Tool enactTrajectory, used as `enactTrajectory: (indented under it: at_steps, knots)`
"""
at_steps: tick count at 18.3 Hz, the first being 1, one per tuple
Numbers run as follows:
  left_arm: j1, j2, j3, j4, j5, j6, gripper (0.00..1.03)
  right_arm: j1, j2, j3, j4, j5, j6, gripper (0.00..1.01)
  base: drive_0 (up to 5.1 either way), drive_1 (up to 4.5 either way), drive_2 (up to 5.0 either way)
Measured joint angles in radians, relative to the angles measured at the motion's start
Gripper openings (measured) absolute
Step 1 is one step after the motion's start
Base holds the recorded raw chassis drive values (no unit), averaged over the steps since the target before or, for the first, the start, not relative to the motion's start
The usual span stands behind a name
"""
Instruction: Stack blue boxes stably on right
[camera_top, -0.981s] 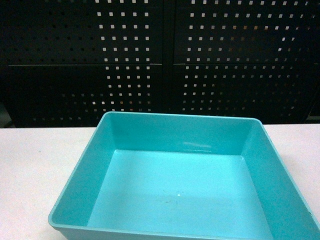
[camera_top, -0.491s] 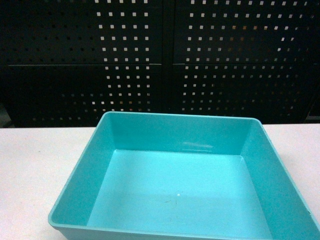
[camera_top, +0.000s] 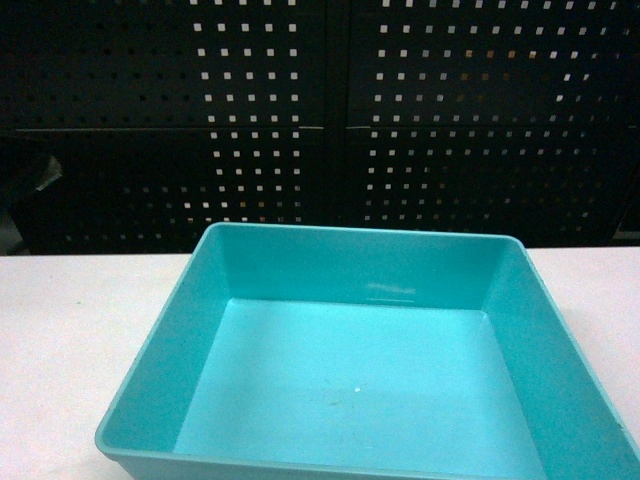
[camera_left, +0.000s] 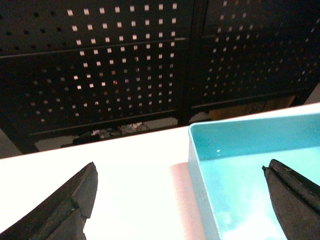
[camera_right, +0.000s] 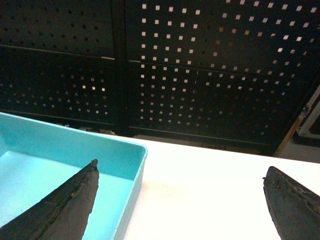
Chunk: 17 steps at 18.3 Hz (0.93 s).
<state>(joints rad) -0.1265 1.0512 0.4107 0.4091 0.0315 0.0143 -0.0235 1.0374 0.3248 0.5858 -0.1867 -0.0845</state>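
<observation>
Across the lower centre of the head frame the turquoise tub (camera_top: 360, 390) sits alone on the white table (camera_top: 60, 330), nothing stacked, no royal-blue tub visible, while left gripper (camera_left: 182, 200) and right gripper (camera_right: 182, 200) gape wide, raised and still short of it, empty.

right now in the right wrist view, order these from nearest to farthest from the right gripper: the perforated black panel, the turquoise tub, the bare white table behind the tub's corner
From the right gripper, whose jaws stand wide open:
1. turquoise tub, lower left; its right wall shows to the right of the left finger.
2. white table, the bare strip beyond the tub's corner, centre to right.
3. perforated black panel, upright behind the table's far edge.
</observation>
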Motion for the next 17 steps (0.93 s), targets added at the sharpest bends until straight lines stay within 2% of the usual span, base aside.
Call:
enactTrajectory:
  at_steps: [1, 2, 5, 7, 8, 10, 11, 13, 17]
  knots:
    - [-0.006, 0.047, 0.048, -0.058, 0.010, 0.008, 0.98, 0.019, 0.058, 0.060, -0.054, 0.008, -0.014, 0.98, 0.0, 0.00, 0.0]
    - [-0.010, 0.100, 0.111, -0.123, 0.021, 0.014, 0.98, 0.039, 0.128, 0.129, -0.088, 0.024, -0.019, 0.98, 0.0, 0.00, 0.0]
    - [-0.008, 0.269, 0.294, -0.285, 0.063, 0.019, 0.98, 0.074, 0.334, 0.344, -0.245, 0.029, -0.025, 0.98, 0.0, 0.00, 0.0]
    - [-0.018, 0.368, 0.358, -0.340, 0.057, 0.019, 0.98, 0.097, 0.436, 0.410, -0.283, 0.051, -0.022, 0.98, 0.0, 0.00, 0.0]
    - [-0.034, 0.411, 0.371, -0.334, 0.030, 0.023, 0.98, 0.110, 0.470, 0.435, -0.309, 0.057, -0.018, 0.98, 0.0, 0.00, 0.0]
    - [-0.060, 0.500, 0.403, -0.350, 0.002, 0.022, 0.98, 0.137, 0.528, 0.465, -0.308, 0.083, -0.018, 0.98, 0.0, 0.00, 0.0]
    - [-0.074, 0.555, 0.425, -0.357, -0.032, 0.022, 0.98, 0.145, 0.581, 0.472, -0.299, 0.105, -0.018, 0.98, 0.0, 0.00, 0.0]
    - [-0.081, 0.620, 0.432, -0.359, -0.056, 0.019, 0.98, 0.147, 0.648, 0.455, -0.285, 0.128, -0.018, 0.98, 0.0, 0.00, 0.0]
    - [-0.089, 0.676, 0.390, -0.306, -0.080, -0.007, 0.98, 0.140, 0.684, 0.369, -0.211, 0.131, -0.018, 0.98, 0.0, 0.00, 0.0]
